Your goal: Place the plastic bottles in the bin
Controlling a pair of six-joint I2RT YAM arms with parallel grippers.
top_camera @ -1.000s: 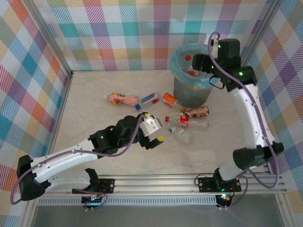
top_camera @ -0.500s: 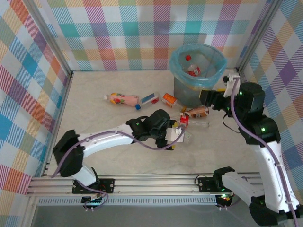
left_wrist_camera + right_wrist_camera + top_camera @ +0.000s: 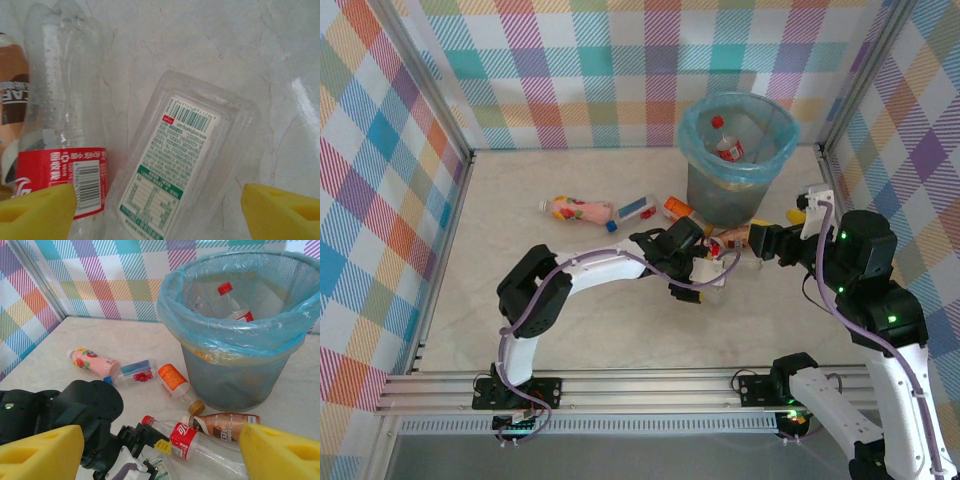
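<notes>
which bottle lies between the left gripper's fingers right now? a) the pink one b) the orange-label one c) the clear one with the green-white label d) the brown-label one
c: in the left wrist view the left gripper has its yellow fingers spread on either side of the clear bottle with the green-white label.

Well left of the bin (image 3: pixel 738 190) the tabletop (image 3: pixel 520 180) lies bare and passable; just in front of it, lying bottles (image 3: pixel 677 208) and the left arm (image 3: pixel 600 268) crowd the way.
</notes>
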